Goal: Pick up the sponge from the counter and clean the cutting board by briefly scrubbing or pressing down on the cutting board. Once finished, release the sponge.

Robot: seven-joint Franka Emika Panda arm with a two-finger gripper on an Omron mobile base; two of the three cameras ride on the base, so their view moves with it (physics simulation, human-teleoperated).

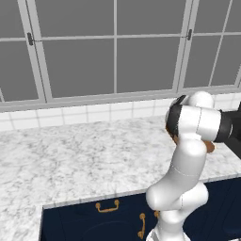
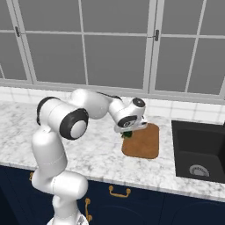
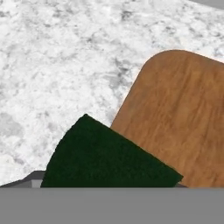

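Covering one cutting board (image 3: 183,118) corner, sponge (image 3: 105,159) (lower edge cut off).

Arm (image 2: 88,107) bent forward, hand angled down

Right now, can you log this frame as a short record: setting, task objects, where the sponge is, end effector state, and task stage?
setting: marbled counter below a window, dark sink to the right
cutting board: orange-brown board lying flat on the counter, beside the sink
sponge: dark green sponge at the end effector, over the board's far-left corner
end effector: end effector shut on the sponge
contact with board: cannot tell
task stage: sponge picked up, not yet released
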